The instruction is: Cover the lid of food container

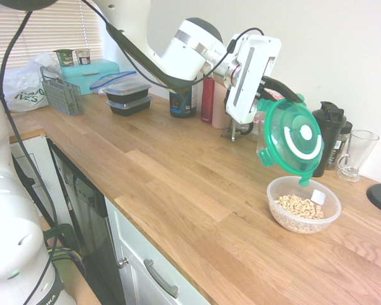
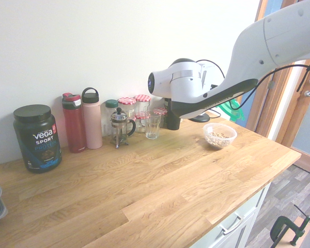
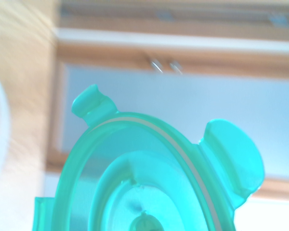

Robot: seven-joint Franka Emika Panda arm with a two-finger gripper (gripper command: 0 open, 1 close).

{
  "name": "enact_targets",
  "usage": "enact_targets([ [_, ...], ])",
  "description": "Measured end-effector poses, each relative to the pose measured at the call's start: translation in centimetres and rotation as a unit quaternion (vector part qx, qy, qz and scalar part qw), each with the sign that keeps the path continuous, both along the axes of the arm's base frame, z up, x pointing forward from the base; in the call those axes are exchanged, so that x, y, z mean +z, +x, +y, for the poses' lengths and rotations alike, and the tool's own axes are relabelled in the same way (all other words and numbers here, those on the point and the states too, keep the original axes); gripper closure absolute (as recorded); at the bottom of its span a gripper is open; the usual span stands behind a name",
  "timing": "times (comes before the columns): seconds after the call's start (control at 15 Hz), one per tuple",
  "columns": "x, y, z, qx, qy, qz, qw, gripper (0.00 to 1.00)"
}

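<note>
Hand [image 1: 280, 96] grips lid [image 1: 294, 140] tilted above food container [image 1: 304, 204].

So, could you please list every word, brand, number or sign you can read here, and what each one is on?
"vega SPORT PROTEIN": black tub by the wall.
White arc and dot, a sign without words: green lid held by the claw.
Green print, too blurred to read: white plastic bag.
Labels, too small to read: two small pots on the teal box.
</note>
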State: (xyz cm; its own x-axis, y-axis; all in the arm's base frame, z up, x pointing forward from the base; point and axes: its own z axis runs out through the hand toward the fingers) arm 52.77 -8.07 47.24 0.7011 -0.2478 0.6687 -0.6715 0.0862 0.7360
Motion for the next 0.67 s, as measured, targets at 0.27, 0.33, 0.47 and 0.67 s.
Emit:
enact_targets([
  [0.27, -4.1, 0.8, -2.7, -0.04, -0.037, 0.025, 0.998, 1.0],
  [0.33, -4.7, 1.1, -3.4, -0.045, -0.04, 0.029, 0.998, 1.0],
  [0.47, -5.4, 1.9, -4.4, -0.049, -0.044, 0.031, 0.997, 1.0],
  [0.67, -7.0, 3.6, -5.4, -0.048, -0.041, 0.034, 0.997, 1.0],
])
